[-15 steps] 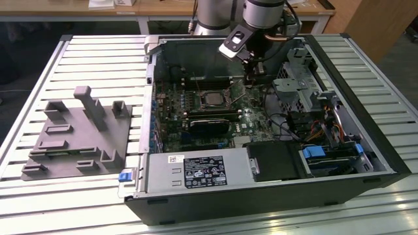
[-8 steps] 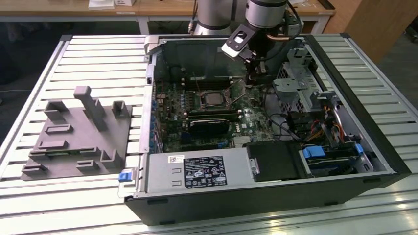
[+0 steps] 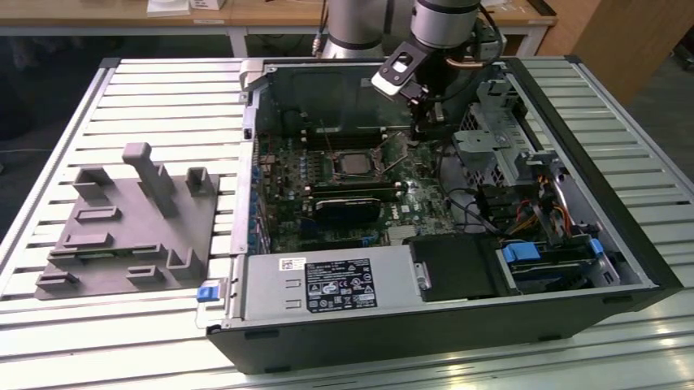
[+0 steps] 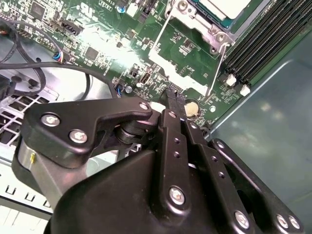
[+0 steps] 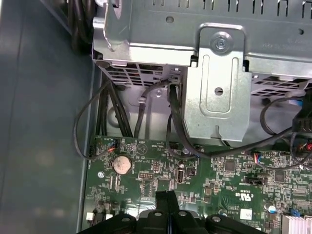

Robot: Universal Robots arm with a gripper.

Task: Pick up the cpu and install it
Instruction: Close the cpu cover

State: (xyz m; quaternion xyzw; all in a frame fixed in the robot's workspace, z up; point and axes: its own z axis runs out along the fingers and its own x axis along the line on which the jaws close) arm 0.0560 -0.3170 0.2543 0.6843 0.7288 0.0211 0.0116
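While my gripper (image 3: 427,128) hangs inside the open computer case (image 3: 607,244), its two dark fingers (image 4: 176,105) are pressed flat together with nothing between them. In both wrist views the tips (image 5: 167,194) point at the green motherboard (image 5: 229,170); I cannot tell whether they touch it. A round silvery coin battery (image 5: 122,165) sits on the board near the tips, also seen in the second wrist view (image 4: 191,107).

On the exterior view's clock face, the cpu (image 3: 353,162) lies at about eight o'clock from my gripper, apart from it, in the middle of the board. The second wrist view shows the cpu's (image 4: 225,7) silvery top lying flat inside the socket frame (image 4: 210,29), with a thin metal rod (image 4: 217,73) running from the frame's corner across the board.

At about four o'clock from my gripper stands the grey metal drive cage (image 3: 488,146), and the first wrist view shows its bracket (image 5: 219,92) with black cables (image 5: 175,126) looping beneath. At about seven o'clock, at the case's near end, is the power supply (image 3: 325,284). Farther out at eight o'clock, outside the case, the grey fixture plate (image 3: 130,227) rests on the slatted table (image 3: 162,89).
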